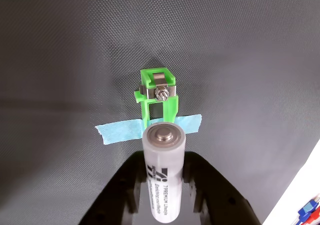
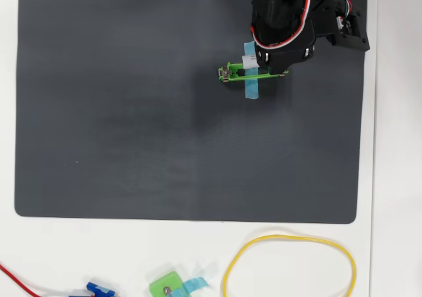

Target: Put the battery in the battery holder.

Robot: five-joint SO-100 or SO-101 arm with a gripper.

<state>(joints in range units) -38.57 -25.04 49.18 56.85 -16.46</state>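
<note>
A: What is the biggest thing under the arm?
B: A dark grey mat [image 2: 132, 125] covering most of the white table [image 2: 395, 178]; the gripper [image 1: 165, 182] hangs above the mat's upper right part in the overhead view.
A: And off the mat?
B: Well away from the jaws, a yellow cable loop [image 2: 290, 264] lies on the table, with a small squarish green piece [image 2: 166, 287] beside it.
A: Where is the battery holder?
B: The battery holder [image 1: 159, 97] sits just ahead of the jaws in the wrist view, end-on, a metal contact and screw facing them. Blue tape [image 1: 122, 130] crosses it, pinning it to the mat.
A: And the jaws?
B: Narrowed onto the battery [image 1: 164, 170], one black finger on each side. Its nubbed metal end points towards the holder's screw end, over the holder and past the near end.
</note>
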